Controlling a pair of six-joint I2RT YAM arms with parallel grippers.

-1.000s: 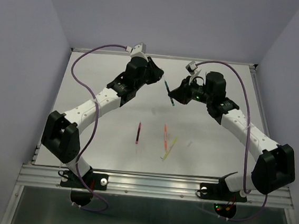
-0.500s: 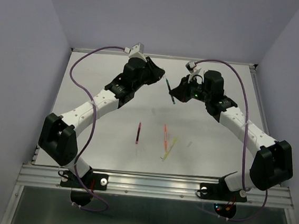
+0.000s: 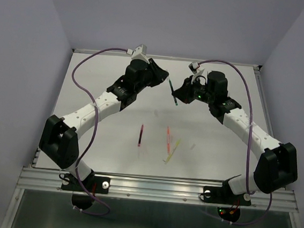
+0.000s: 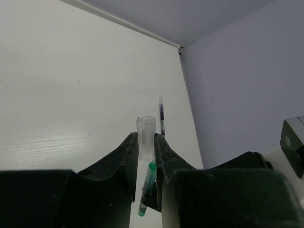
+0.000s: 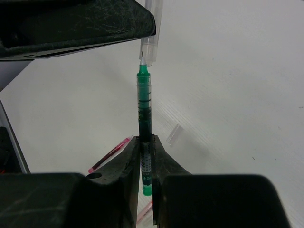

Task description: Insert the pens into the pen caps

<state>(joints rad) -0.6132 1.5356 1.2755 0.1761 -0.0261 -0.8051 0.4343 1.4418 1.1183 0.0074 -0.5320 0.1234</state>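
Fingers (image 5: 124, 164) of the right gripper (image 5: 146, 142) are closed narrowly on the green pen (image 5: 144, 104), which is gripped low on its barrel with the tip up. One pen cap (image 4: 146, 130) is pinched in the left gripper (image 4: 146, 142), and its end is met by the green pen's tip; whether the tip is inside cannot be told. Five pens are counted. The dark blue pen (image 4: 162, 116) lies past the green pen. The maroon pen (image 3: 141, 135), orange-red pen (image 3: 168, 139) and yellow pen (image 3: 172, 151) lie nearer the bases than the green pen. One loose cap (image 5: 173, 134) lies on the table (image 3: 91, 76) beside the green pen.

top: overhead, looking down | wrists: close, facing each other (cap in left, green pen (image 5: 144, 104) in right)
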